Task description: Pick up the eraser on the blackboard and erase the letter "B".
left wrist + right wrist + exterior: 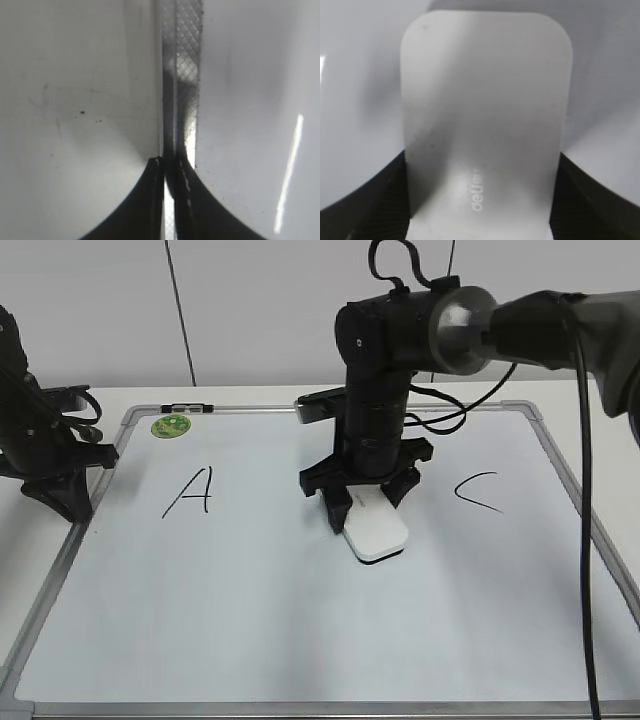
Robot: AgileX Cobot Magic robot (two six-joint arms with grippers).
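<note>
The white eraser point(375, 532) lies flat on the blackboard point(300, 620), a white board with a silver frame, near its middle. My right gripper point(365, 502) stands over it, shut on the eraser's far end. In the right wrist view the eraser point(485, 115) fills the frame, with a dark jaw of the right gripper point(480, 200) against each side. No letter "B" shows. The space between the black "A" point(190, 492) and "C" point(478, 492) is covered by the arm and eraser. My left gripper point(70, 495) is shut and empty at the board's left edge.
A round green magnet point(170, 425) sits at the board's far left corner. In the left wrist view the shut left gripper point(170, 170) hangs right over the board's metal frame strip point(182, 75). The right arm's cable point(585, 540) hangs along the board's right side.
</note>
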